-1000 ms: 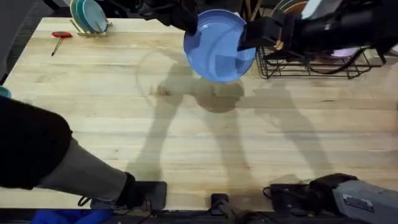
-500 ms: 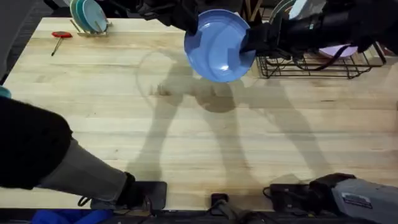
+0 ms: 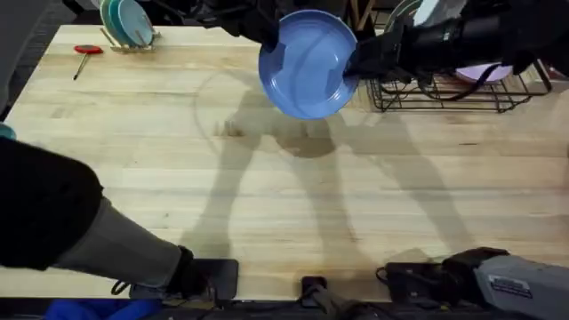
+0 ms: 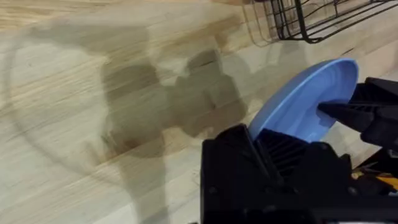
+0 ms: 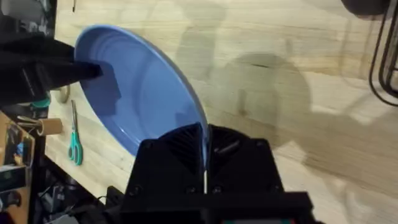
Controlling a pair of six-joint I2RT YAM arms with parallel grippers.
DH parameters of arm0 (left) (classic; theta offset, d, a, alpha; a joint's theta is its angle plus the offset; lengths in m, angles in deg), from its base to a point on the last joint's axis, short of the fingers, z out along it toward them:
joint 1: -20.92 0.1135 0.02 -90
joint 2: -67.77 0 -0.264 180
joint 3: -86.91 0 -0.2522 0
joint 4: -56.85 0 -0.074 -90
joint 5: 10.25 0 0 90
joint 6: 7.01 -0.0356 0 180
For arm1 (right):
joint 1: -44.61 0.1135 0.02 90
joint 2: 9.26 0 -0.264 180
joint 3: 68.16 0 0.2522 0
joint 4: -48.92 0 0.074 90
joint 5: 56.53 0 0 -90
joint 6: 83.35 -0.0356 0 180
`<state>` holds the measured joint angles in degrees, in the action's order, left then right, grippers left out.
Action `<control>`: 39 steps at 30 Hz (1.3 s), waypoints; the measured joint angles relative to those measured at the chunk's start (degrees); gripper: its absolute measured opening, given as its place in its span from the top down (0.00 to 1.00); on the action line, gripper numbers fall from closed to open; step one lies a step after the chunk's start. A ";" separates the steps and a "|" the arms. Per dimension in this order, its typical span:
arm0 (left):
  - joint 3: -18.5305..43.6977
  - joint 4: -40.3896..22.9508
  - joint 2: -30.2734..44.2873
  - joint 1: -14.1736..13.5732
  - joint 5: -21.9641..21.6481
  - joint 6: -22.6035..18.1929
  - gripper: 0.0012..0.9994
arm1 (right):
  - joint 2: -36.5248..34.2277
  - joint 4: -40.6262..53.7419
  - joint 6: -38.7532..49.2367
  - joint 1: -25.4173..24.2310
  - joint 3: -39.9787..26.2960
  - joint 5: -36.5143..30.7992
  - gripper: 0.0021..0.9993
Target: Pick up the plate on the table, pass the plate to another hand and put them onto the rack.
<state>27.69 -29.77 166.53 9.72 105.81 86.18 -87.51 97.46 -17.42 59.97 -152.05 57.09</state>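
Two of my claws meet on the plate [image 3: 307, 64], which hangs tilted in the air above the far part of the table [image 3: 267, 196], clear of the wood, with its shadow lying on the planks below it. My left gripper [image 3: 265, 28] comes in along the far edge and pinches the plate's rim on the side away from the rack [image 3: 449, 84]; in my right wrist view I see those black fingers [image 5: 74, 68] clamped over the rim across from me. My right gripper [image 3: 360, 60] bites the opposite edge, the one nearer the rack, and in my own right wrist view the blue rim runs straight down into the slot between my fingers. From the left wrist view the plate [image 4: 308, 102] stands on edge just beyond my left claw [image 4: 261, 140], and the right claw's dark finger [image 4: 348, 112] presses on its face; how firmly the left pair grips there I can only judge as likely closed on the rim, since the mount hides the tips. The black wire rack sits on the table just beside the plate, on my right arm's side, not touching it. At the far left corner of the table a small wooden holder with teal plates [image 3: 126, 25] stands, with a red-handled tool [image 3: 84, 53] lying near it.
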 joint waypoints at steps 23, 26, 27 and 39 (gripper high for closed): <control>0.00 8.69 -8.94 -0.24 -6.71 0.02 0.00 | 4.33 -2.17 16.11 0.08 0.00 -1.31 0.97; 0.02 8.79 -12.83 -0.24 -9.77 0.01 0.00 | 5.84 -2.25 18.93 -0.88 0.00 -1.31 0.97; 0.04 8.79 -13.79 -0.24 -10.47 0.01 0.01 | 6.18 -2.39 19.53 -1.54 0.00 -1.31 0.97; 0.31 8.73 -17.29 -0.24 -13.76 -0.15 0.00 | 14.84 -3.08 29.70 -18.35 0.00 -1.75 0.97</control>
<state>28.00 -21.04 149.24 9.48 92.05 86.03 -72.67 94.38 12.28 41.62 -152.05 55.33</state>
